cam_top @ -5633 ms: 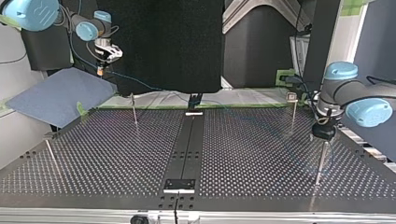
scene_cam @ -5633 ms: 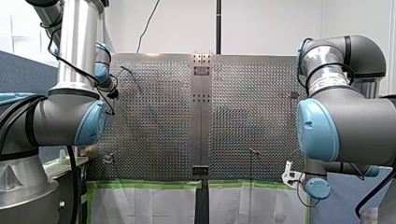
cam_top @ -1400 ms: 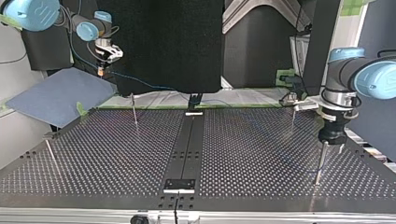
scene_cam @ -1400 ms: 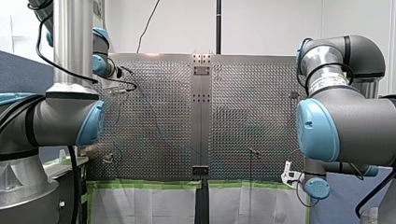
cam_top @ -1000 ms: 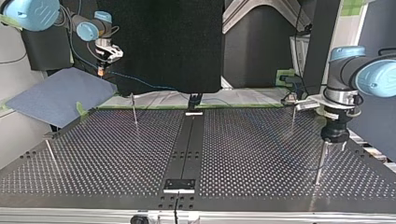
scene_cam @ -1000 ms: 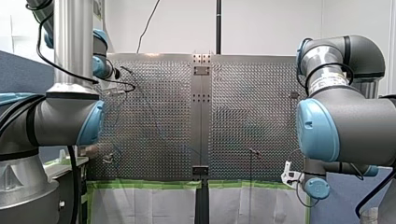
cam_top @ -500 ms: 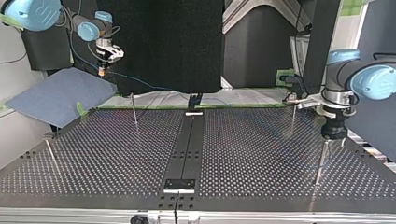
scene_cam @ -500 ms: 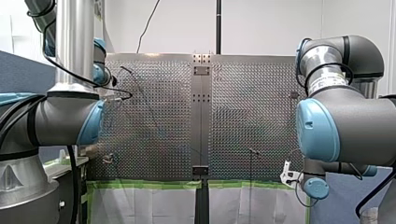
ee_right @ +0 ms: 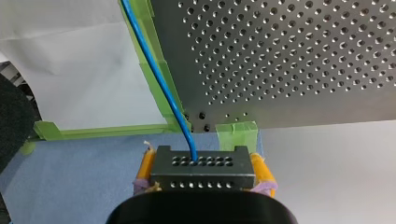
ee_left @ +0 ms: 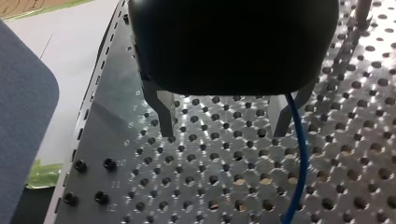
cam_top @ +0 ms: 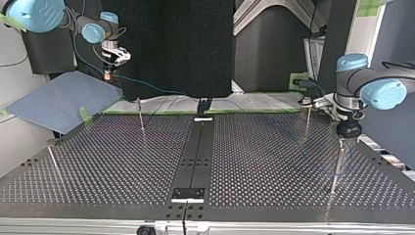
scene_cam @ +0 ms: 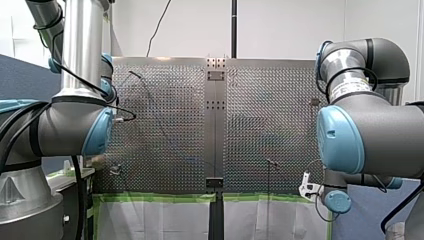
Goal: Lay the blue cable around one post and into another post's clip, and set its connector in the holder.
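Cable (ee_right: 159, 79), thin and bright blue, enters a dark perforated connector (ee_right: 201, 173).

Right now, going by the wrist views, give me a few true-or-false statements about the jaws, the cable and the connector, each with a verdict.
1. The jaws of my right gripper are shut on the black connector. True.
2. The connector rests on the perforated table. False: it is held off the table's corner, over the blue mat.
3. The jaws of my left gripper clamp the blue cable. False: they stand apart, and the cable passes close by one finger, unclamped.
4. The blue cable comes out of the connector and runs toward the table. True.
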